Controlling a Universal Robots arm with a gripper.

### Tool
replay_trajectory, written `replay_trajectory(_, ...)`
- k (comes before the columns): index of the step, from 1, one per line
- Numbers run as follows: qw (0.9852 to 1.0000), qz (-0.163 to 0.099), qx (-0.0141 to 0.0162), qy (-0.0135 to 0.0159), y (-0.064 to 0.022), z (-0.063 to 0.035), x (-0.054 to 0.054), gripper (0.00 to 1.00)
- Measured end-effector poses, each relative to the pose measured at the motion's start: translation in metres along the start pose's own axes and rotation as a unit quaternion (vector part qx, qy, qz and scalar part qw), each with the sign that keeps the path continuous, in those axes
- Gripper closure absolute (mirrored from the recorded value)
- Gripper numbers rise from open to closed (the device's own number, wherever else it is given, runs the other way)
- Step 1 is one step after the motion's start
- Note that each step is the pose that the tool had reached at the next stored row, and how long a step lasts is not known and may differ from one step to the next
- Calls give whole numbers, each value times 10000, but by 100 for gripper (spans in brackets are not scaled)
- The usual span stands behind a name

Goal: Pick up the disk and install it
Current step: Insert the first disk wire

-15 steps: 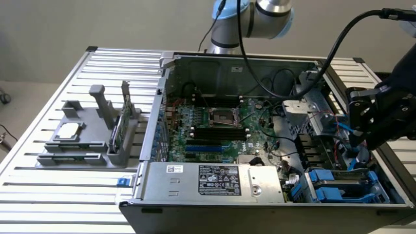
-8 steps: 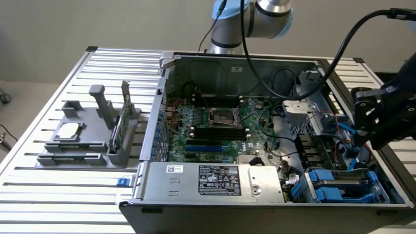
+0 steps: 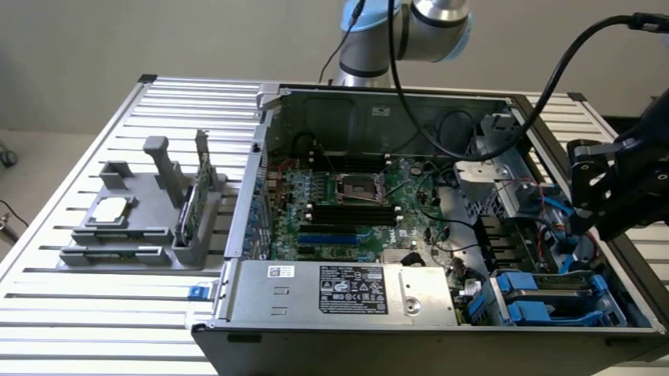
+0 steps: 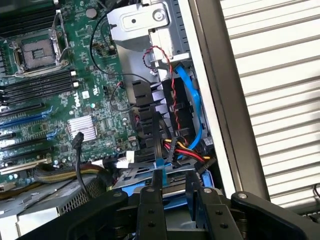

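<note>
Between my fingertips in the wrist view I see a thin blue strip and grey metal, part of the drive bay below. My gripper is open above it, with the jaws standing about half apart. In the exterior view the gripper hangs over the exterior view's right side of the open computer case, above the drive bays at the near right corner.
Blue drive carriers sit in the bay under the gripper, with red, yellow and blue cables close by. The motherboard and power supply lie inside the case. A grey holder at the exterior view's left carries a chip and a green card.
</note>
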State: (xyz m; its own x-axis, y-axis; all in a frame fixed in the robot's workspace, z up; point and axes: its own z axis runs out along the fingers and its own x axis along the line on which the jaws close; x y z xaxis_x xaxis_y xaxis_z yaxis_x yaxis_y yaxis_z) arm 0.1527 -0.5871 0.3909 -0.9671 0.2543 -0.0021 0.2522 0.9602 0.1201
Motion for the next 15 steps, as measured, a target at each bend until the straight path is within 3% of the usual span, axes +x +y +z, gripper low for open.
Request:
replay_trajectory(8,9994,288,-187,13,-3,32,-11,67)
replay_trajectory(11,9992,368,-183,-6,12,34,-25,67)
replay_trajectory(13,9992,392,-123,-28,28,36,-53,67)
replay_trajectory(15,9990,433,-89,-44,39,39,-85,67)
